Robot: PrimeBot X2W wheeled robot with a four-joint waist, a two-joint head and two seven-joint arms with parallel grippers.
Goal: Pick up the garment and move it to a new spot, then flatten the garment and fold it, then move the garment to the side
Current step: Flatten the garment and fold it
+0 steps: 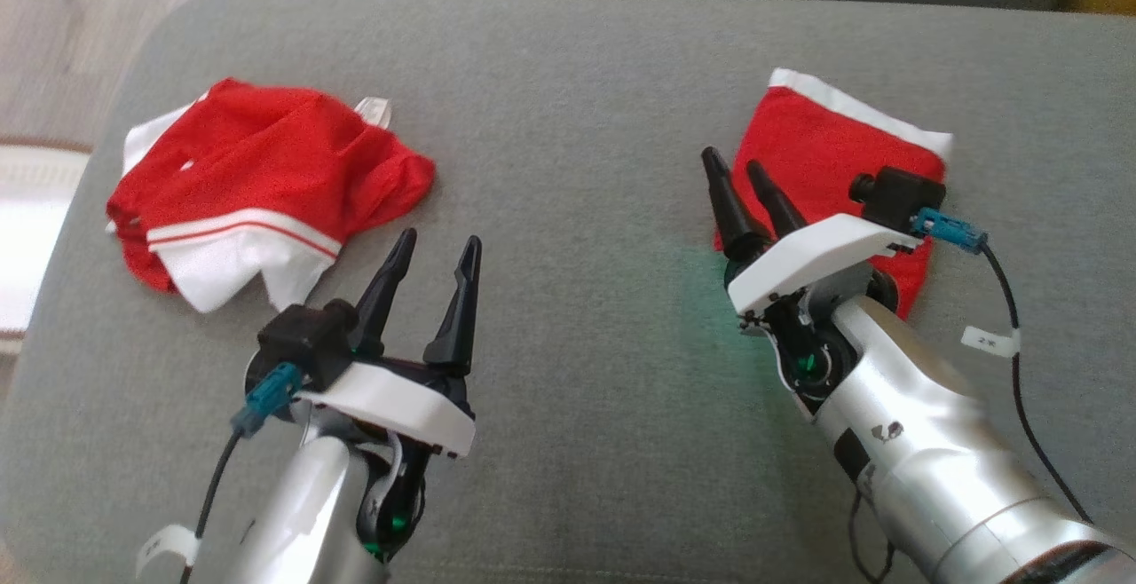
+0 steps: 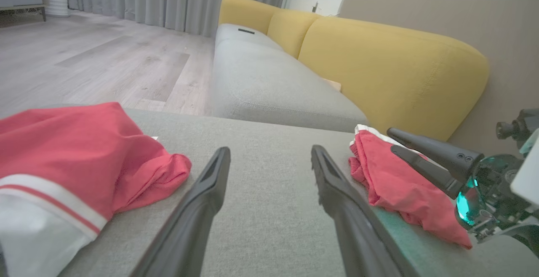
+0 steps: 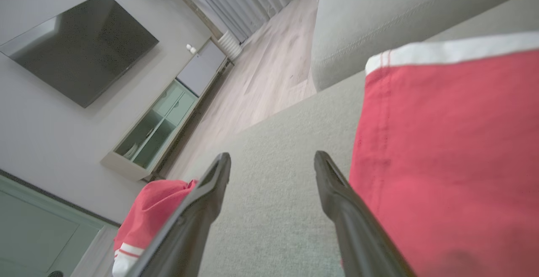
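While the folded garment (image 1: 830, 153) lay just right of the right gripper (image 1: 732, 160), long axis along its fingers, white band beyond the tips, that gripper and the left gripper (image 1: 441, 238) gaped wide, empty.

folded garment (image 1: 825, 149) partly hidden, crumpled garment (image 2: 63, 150) cropped

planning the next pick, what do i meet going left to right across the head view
crumpled red and white garment → left gripper → right gripper → folded red garment
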